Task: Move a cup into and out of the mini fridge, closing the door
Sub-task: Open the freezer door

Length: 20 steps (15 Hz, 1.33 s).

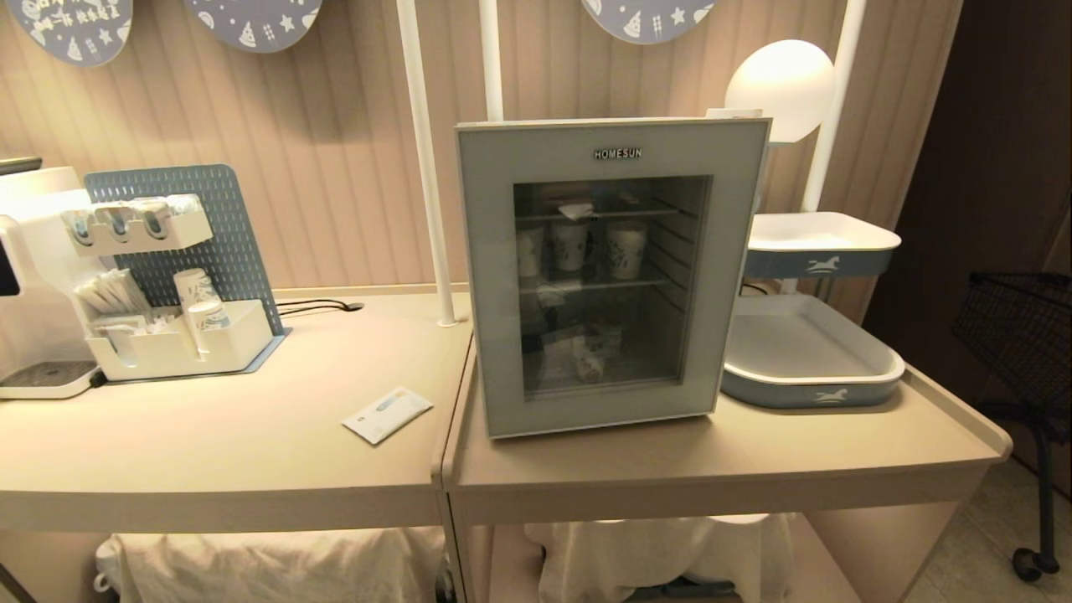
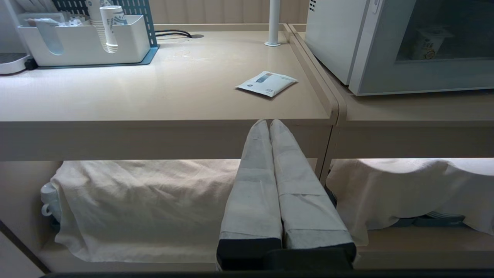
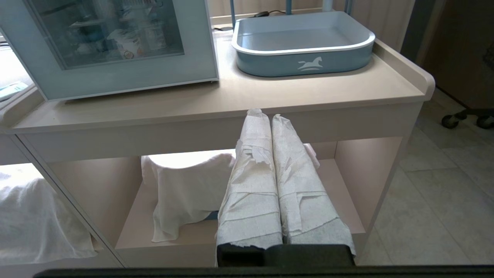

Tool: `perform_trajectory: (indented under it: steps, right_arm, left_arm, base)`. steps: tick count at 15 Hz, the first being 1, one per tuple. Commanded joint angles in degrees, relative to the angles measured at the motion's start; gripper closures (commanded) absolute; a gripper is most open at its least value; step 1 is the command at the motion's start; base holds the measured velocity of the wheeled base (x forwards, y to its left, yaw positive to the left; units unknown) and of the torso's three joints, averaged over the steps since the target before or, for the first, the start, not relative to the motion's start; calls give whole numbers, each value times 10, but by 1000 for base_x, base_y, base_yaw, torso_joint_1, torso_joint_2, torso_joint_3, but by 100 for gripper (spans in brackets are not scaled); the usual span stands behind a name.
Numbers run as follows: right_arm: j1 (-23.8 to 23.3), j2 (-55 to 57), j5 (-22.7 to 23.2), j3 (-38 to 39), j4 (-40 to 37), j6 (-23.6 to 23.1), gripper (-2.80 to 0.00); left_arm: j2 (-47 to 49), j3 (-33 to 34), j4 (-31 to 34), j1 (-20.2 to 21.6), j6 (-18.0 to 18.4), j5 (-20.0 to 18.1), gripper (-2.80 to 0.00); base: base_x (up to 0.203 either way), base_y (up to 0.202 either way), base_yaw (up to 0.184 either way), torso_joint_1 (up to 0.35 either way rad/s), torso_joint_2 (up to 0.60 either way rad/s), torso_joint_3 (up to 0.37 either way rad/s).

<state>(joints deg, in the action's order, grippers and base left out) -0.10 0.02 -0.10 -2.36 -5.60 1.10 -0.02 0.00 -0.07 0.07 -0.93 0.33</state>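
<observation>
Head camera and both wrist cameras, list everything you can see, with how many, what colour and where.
mini fridge: one, white, on the right-hand counter
door: one, pale grey-green frame with dark glass, shut
paper cups: three visible, white patterned, on the fridge's middle wire shelf
sachet: one, white, flat on the left counter near the seam
organiser: one, white tray on blue pegboard, back of left counter, holding stacked cups
water dispenser: one, white, far left
trays: two, blue-and-white, stacked on a stand right of the fridge
cloths: white, on the shelves under the counters
left hand: one, wrapped white, shut, below the counter edge
right hand: one, wrapped white, shut, below the counter edge
</observation>
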Motion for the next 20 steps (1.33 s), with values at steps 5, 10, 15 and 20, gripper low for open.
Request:
perform_trajectory:
  steps: [5, 10, 15, 20]
  right_arm:
    - [0, -1, 0, 0, 0, 0, 0]
    - [0, -1, 0, 0, 0, 0, 0]
    - [0, -1, 0, 0, 1, 0, 0]
    - [0, -1, 0, 0, 0, 0, 0]
  left_arm:
    - [0, 1, 0, 0, 0, 0, 0]
    - [0, 1, 0, 0, 0, 0, 0]
    - [0, 1, 0, 0, 0, 0, 0]
    - [0, 2, 0, 0, 0, 0, 0]
  base:
    - [0, 0, 0, 0, 0, 0]
    - [0, 0, 0, 0, 0, 0]
    - [0, -144, 5, 5, 4, 3]
    - [0, -23, 0, 0, 1, 0]
